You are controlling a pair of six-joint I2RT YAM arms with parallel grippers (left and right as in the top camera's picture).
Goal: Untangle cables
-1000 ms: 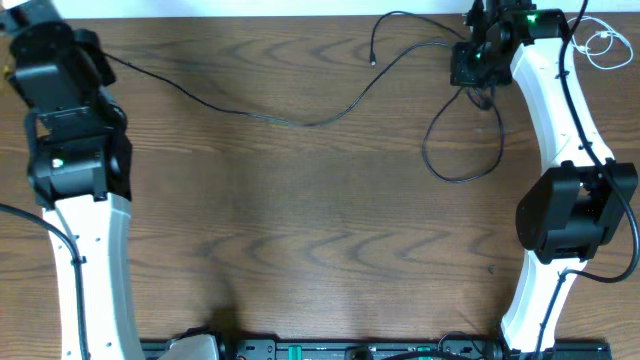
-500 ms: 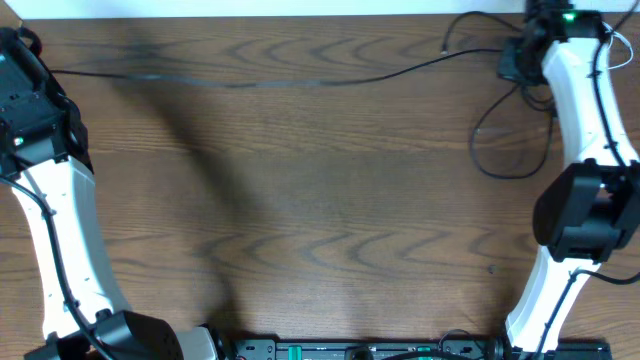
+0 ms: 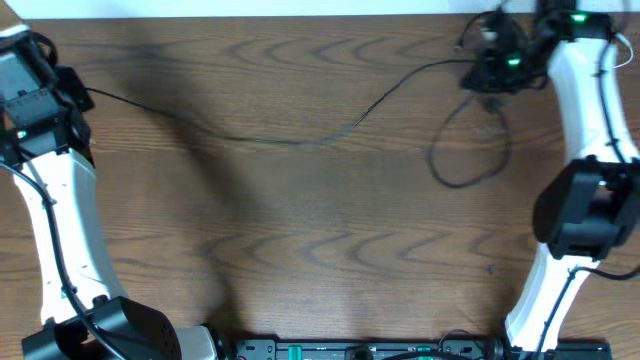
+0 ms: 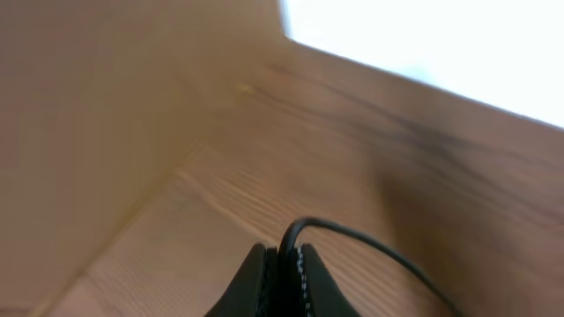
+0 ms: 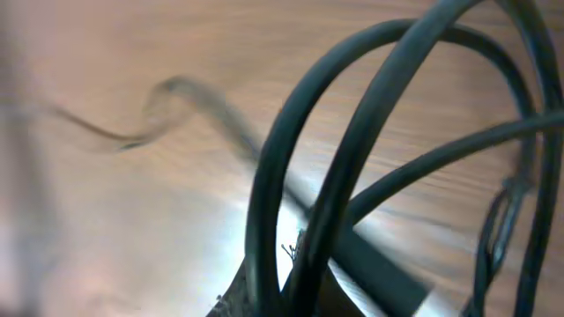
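A long black cable [image 3: 300,140] runs across the wooden table between both grippers and sags in the middle. My left gripper [image 3: 78,92] is at the far left, shut on one end of it; in the left wrist view the jaws [image 4: 284,257] pinch the cable [image 4: 379,249] above the wood. My right gripper [image 3: 492,66] is at the back right, shut on a bunch of black cable loops [image 5: 352,132]. One loop [image 3: 470,160] hangs down onto the table below it. A bit of white cable [image 3: 622,42] shows at the right edge.
The table's back edge [image 3: 300,12] lies close behind both grippers. The white right arm [image 3: 585,120] runs down the right side and the left arm [image 3: 65,220] down the left. Robot bases and a black bar sit along the front edge [image 3: 350,350].
The black cable was stretched straight near the back edge; now it sags toward the table's middle. My right gripper has moved left and my left gripper has moved right and forward.
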